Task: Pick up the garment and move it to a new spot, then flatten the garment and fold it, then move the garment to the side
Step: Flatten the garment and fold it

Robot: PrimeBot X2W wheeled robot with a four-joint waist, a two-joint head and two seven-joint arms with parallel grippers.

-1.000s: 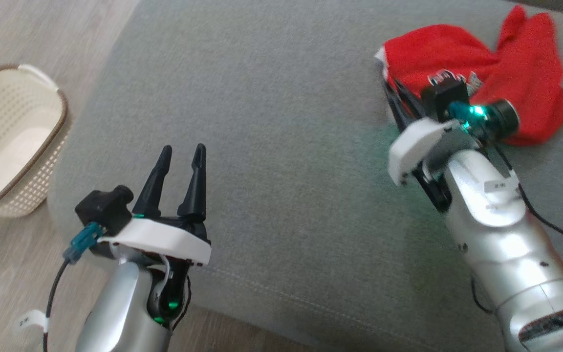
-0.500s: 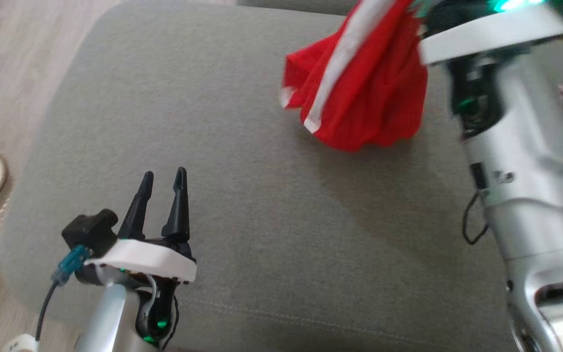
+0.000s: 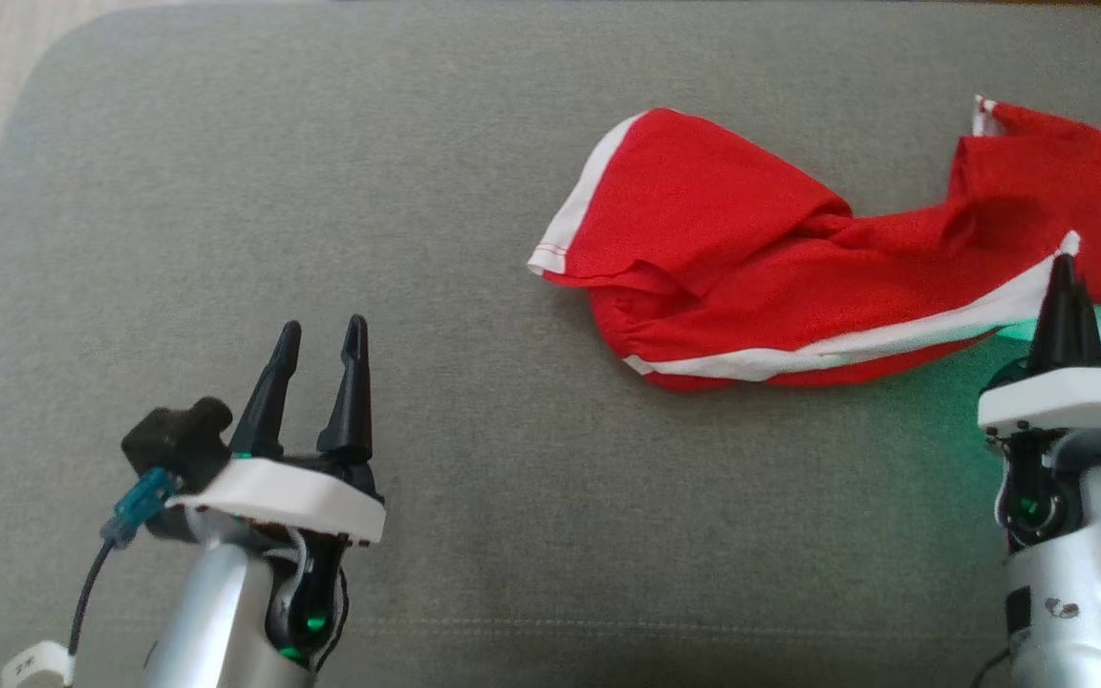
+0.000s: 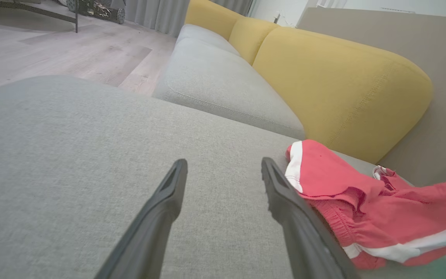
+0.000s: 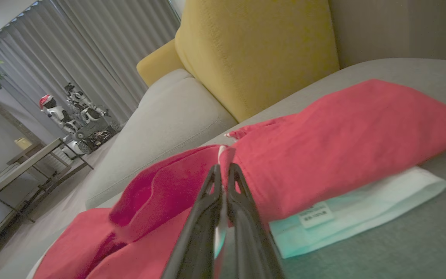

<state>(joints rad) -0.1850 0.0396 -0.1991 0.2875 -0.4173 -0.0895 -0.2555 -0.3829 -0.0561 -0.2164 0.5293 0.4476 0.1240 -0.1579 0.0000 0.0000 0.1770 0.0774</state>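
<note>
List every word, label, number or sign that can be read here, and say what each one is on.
Label on the red garment: lines of print, too small and blurred to read.
White tag on the left arm's cable: dark marks, too blurred to read.
No other text can be read.

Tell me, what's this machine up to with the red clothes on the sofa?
A two-armed robot is tidying a pair of red shorts on the grey sofa cushion. Its right pincer is shut on the white-striped edge of the shorts, which lie stretched out but rumpled, not yet flattened or folded. The left pincer is open and empty above the bare cushion, to the left of the shorts.
</note>
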